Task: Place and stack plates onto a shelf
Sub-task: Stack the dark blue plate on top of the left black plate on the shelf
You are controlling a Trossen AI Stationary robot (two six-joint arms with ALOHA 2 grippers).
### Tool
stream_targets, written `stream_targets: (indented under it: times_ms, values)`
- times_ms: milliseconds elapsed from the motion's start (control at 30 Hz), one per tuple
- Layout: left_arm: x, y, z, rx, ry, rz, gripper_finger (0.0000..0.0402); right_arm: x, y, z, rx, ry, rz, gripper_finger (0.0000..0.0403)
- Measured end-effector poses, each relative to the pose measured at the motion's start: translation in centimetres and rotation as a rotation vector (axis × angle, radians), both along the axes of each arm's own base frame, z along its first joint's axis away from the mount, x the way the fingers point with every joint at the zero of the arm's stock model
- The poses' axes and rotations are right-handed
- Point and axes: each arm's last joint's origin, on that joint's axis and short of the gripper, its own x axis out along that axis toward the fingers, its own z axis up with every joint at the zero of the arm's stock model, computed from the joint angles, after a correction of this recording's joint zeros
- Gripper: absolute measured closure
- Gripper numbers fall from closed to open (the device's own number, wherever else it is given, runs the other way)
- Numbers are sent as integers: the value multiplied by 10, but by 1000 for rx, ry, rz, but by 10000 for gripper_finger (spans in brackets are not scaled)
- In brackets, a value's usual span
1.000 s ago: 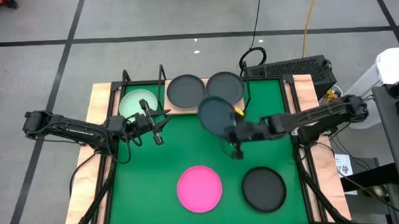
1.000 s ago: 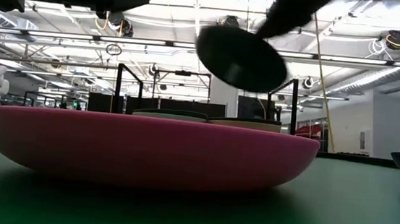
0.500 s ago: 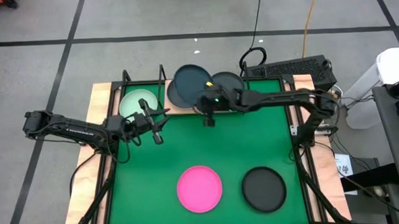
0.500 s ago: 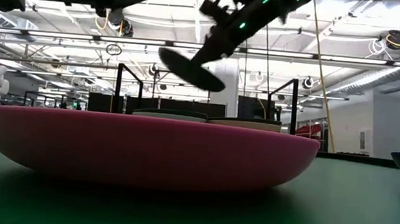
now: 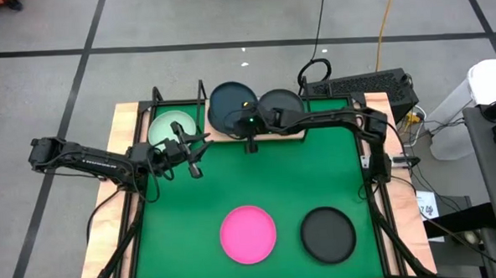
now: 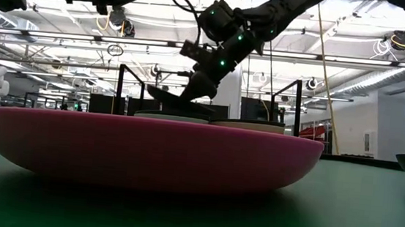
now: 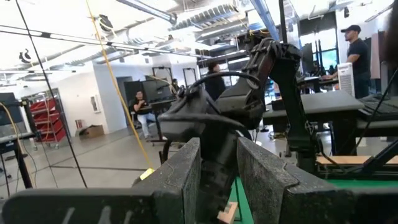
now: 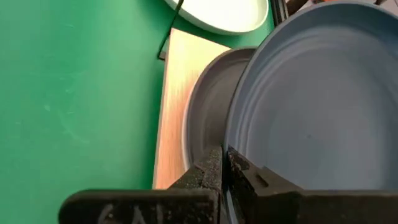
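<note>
The shelf (image 5: 207, 134), a light wooden board with black wire uprights, stands at the far edge of the green mat. A mint plate (image 5: 170, 126) rests on the mat left of the board, and a dark plate (image 5: 282, 106) on the board at the right. Another dark plate (image 8: 208, 106) sits on the left half of the board. A further dark plate (image 5: 231, 104) hangs tilted just over this left one, with my right gripper (image 5: 247, 126) shut on it. My left gripper (image 5: 193, 156) waits open over the mat near the mint plate, holding nothing. My right gripper pinches the dark plate's near rim (image 8: 231, 163) between its two fingers. The fingers slant down toward the left, coming from the right. The plate is tilted in the hold (image 6: 178, 100), low over the left plate; whether the two plates touch I cannot tell.
A magenta plate (image 5: 249, 234) and a dark plate (image 5: 328, 234) lie on the green mat (image 5: 316, 169) near its front edge. Black wire uprights (image 5: 201, 95) rise at the shelf's back. A keyboard (image 5: 359, 85) lies beyond the table's far right corner.
My right gripper has carried the dark plate from over the mat's middle toward the far edge and leftward, sinking until it is over the shelf's left plate. The plate has tipped from steeply tilted to nearly flat.
</note>
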Motion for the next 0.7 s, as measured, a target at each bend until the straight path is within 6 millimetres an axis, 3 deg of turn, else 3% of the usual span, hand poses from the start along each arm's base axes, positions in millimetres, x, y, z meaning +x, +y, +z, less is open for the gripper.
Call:
stream_targets:
  times_ms: [367,700]
  values:
    - [0,0,0,0,2,1,289,4,-1,0,-12,-40,0,400]
    - [1,0,-5,29,62,8,289,4,1,0,-8,-36,2,351]
